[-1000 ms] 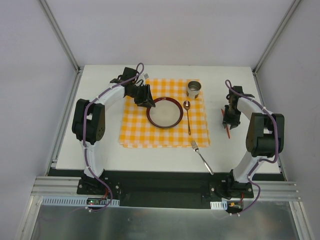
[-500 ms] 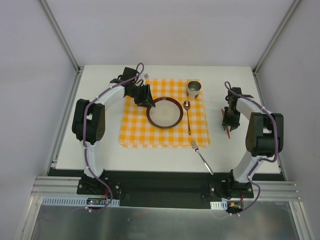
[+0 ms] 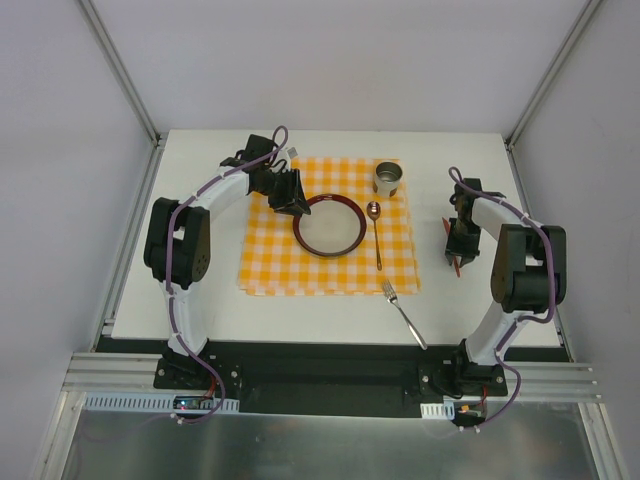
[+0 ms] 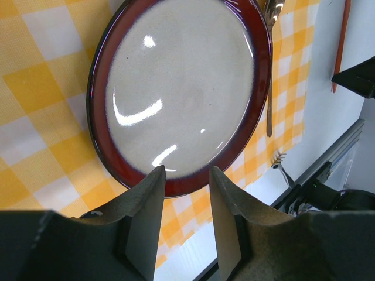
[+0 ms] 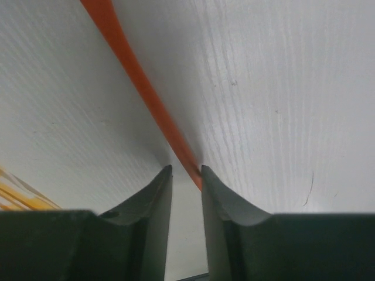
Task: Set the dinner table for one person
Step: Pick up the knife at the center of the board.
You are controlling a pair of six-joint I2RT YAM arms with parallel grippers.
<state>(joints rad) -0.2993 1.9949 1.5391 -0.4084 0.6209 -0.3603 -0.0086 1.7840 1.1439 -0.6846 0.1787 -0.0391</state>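
Observation:
The white dinner table (image 3: pixel 200 290) carries an orange-and-white checked cloth (image 3: pixel 270 265). On the cloth lie a red-rimmed plate (image 3: pixel 328 224) (image 4: pixel 181 88), a spoon (image 3: pixel 376 235) to its right and a metal cup (image 3: pixel 388 179). A fork (image 3: pixel 404 312) lies on the bare table near the cloth's front right corner. My left gripper (image 3: pixel 294 203) (image 4: pixel 186 170) is open at the plate's left rim, with nothing between its fingers. My right gripper (image 3: pixel 459 242) (image 5: pixel 186 168) is down on the table, open and narrow. A thin orange utensil (image 5: pixel 135 76) (image 3: pixel 457 265) runs in between its fingertips and touches one of them.
The right gripper works on bare table right of the cloth, near the table's right edge. Frame posts stand at both back corners. The arms' bases and a metal rail line the near edge.
The right arm has shifted slightly and its jaws have narrowed a little around the orange utensil. The left arm and the tableware have not moved.

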